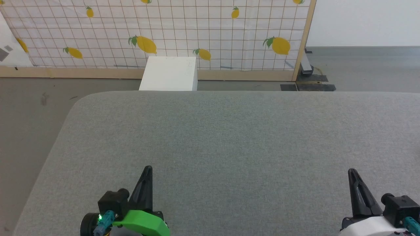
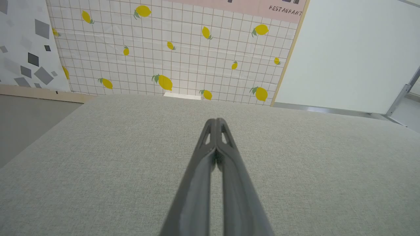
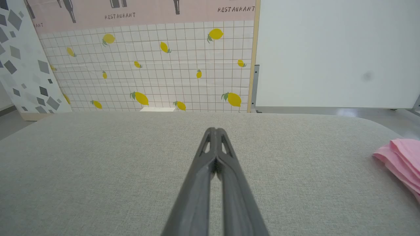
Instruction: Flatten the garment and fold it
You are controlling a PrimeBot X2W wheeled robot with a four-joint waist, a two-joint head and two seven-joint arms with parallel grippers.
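Hovering over grey table (image 1: 229,131): left gripper (image 1: 148,169) and right gripper (image 1: 352,172), both pinched closed, holding nothing; pink garment (image 3: 403,160) bunched toward table's right side, well apart from right gripper.

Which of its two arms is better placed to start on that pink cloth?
Probably the right. The soft light-pink fabric garment lies on the grey padded table, off to the right of the right gripper; the left gripper sits further away. Both are shut, empty.
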